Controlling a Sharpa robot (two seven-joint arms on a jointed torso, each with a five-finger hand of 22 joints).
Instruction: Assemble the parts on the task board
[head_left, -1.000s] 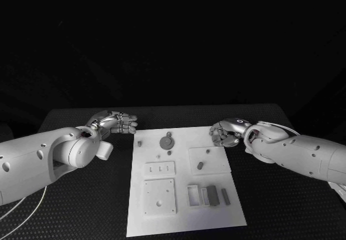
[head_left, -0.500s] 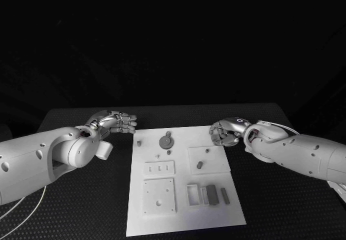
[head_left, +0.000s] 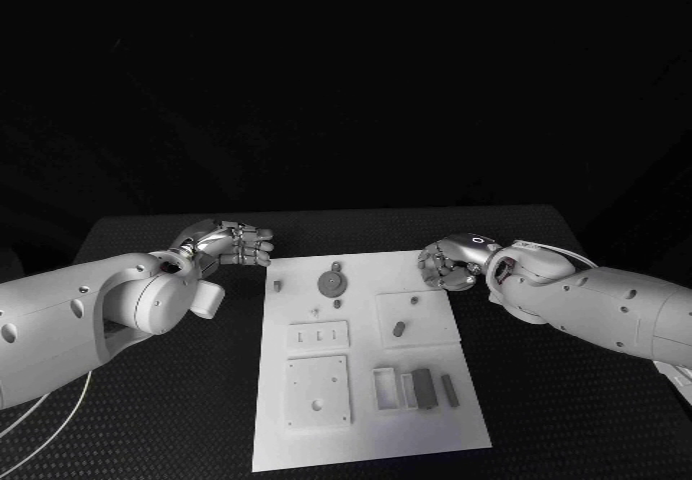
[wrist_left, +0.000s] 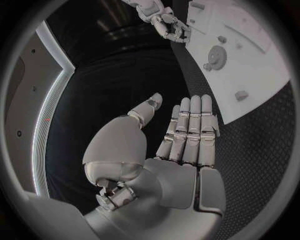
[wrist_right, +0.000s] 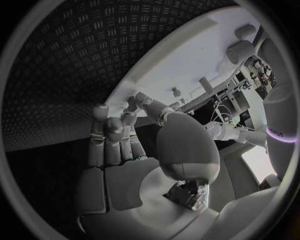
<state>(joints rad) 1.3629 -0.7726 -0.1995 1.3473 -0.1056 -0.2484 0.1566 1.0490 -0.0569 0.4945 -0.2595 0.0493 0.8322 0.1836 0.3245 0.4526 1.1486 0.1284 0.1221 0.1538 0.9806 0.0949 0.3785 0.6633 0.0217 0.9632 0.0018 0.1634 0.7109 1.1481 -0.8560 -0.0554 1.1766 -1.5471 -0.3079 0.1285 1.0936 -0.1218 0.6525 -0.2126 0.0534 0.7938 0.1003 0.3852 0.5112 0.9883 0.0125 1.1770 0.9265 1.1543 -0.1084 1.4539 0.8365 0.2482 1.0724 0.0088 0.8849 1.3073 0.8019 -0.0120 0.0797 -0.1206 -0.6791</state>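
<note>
1. Board (head_left: 433, 420) is the landmark. Nearest on it: a cluster of upright parts (head_left: 418, 388) at its near right, long axes running near-to-far.
2. Mid-board: a small peg (head_left: 398, 327), right of centre.
3. Far end: round gear (head_left: 333, 284), left of centre.
4. Right hand (head_left: 451, 265) hovers at the board's far right edge, fingers partly curled, holding nothing; it's nearer the peg.
5. Left hand (head_left: 231, 245) is off the far left corner, fingers straight, empty; nearer the gear.

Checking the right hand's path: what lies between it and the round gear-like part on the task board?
In the head view, only bare white board lies between the right hand and the round part; task board.
</note>
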